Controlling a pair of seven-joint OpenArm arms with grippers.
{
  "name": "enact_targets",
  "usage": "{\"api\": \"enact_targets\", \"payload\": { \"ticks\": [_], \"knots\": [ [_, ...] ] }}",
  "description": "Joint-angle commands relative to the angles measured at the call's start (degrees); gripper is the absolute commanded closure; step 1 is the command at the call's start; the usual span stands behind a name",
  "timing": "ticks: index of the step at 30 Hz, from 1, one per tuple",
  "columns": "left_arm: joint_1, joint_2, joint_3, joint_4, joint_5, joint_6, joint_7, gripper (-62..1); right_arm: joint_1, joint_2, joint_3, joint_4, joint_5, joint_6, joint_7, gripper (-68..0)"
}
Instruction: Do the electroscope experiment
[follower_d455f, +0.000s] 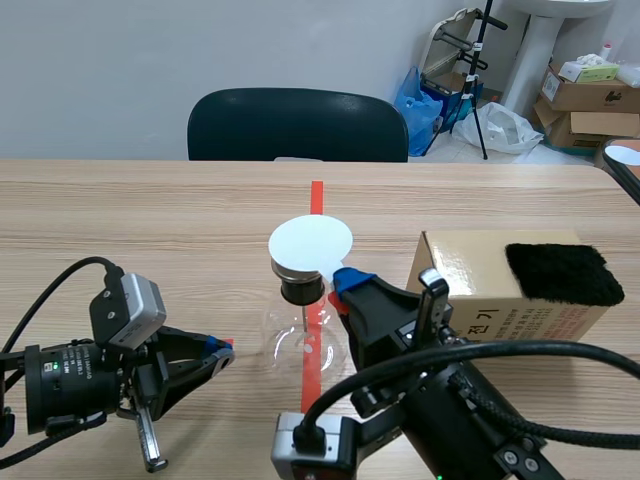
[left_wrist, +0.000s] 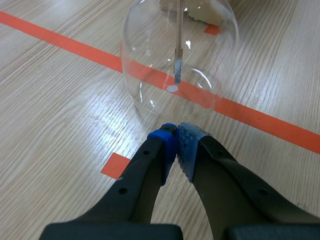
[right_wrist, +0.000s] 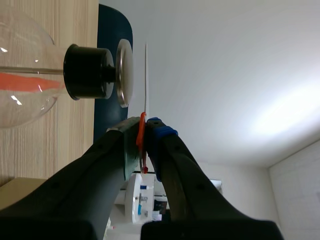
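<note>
A clear glass electroscope flask (follower_d455f: 303, 340) with a black stopper (follower_d455f: 300, 289) stands on the red tape line at mid table. Just over its metal top plate (right_wrist: 125, 72) hangs a thin white disc (follower_d455f: 310, 243), edge-on in the right wrist view (right_wrist: 146, 75), with a narrow gap between them. My right gripper (right_wrist: 145, 131) is shut on the disc's orange handle (right_wrist: 142, 131). My left gripper (left_wrist: 176, 136) is shut on nothing and sits low on the table, just short of the flask's bulb (left_wrist: 150, 55). A rod with a foil strip (left_wrist: 177, 70) hangs inside the bulb.
A cardboard box (follower_d455f: 480, 295) with a black fuzzy cloth (follower_d455f: 563, 272) on top stands right of the flask, beside my right arm. A dark chair (follower_d455f: 297, 125) is across the table. Boxes and bags (follower_d455f: 590, 95) sit on the floor at the back right.
</note>
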Motion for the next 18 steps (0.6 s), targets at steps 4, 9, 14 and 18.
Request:
{"api": "enact_targets", "payload": {
  "ticks": [4,9,14,18],
  "knots": [
    [-0.5,0.1,-0.2,1.2,-0.7,-0.1,-1.2,-3.2,0.7,0.5,0.3,0.5,0.0,-0.6,1.9,-1.1],
    [-0.5,0.1,-0.2,1.2,-0.7,-0.1,-1.2,-3.2,0.7,0.5,0.3,0.5,0.0,-0.6,1.9,-1.1],
    [-0.5,0.1,-0.2,1.2,-0.7,-0.1,-1.2,-3.2,0.7,0.5,0.3,0.5,0.0,-0.6,1.9,-1.0],
    [-0.5,0.1,-0.2,1.2,-0.7,-0.1,-1.2,-3.2,0.7,0.5,0.3,0.5,0.0,-0.6,1.9,-1.0]
  ]
}}
